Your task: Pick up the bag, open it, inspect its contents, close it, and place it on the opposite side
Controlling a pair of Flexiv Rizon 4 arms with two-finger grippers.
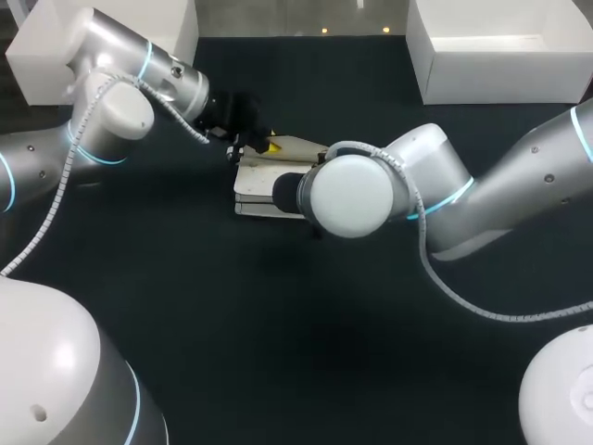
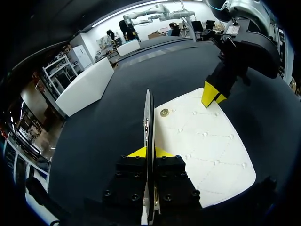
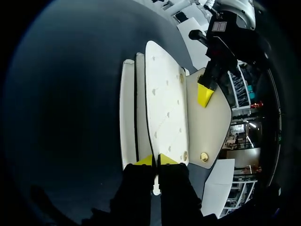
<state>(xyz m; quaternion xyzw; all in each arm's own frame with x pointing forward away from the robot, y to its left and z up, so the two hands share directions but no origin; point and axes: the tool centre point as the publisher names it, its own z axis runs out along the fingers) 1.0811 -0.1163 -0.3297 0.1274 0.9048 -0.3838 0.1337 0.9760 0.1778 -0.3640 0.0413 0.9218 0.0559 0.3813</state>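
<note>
The white quilted bag (image 1: 259, 181) lies in the middle of the dark table. Its flap (image 2: 148, 117) stands up edge-on, and my left gripper (image 2: 149, 151) is shut on the flap's thin edge. In the head view that gripper (image 1: 258, 146) sits at the bag's back edge. My right gripper (image 3: 156, 160) is shut on the edge of the bag's quilted front panel (image 3: 165, 103). My right arm's wrist (image 1: 352, 195) hides that grip from above. Each wrist view shows the other gripper's yellow tips on the bag's far edge. A gold snap (image 3: 204, 157) shows on the flap's inner side.
An open white box (image 1: 500, 51) stands at the back right of the table. Another white box (image 1: 176, 23) stands at the back left. Bare dark mat (image 1: 278, 324) lies in front of the bag.
</note>
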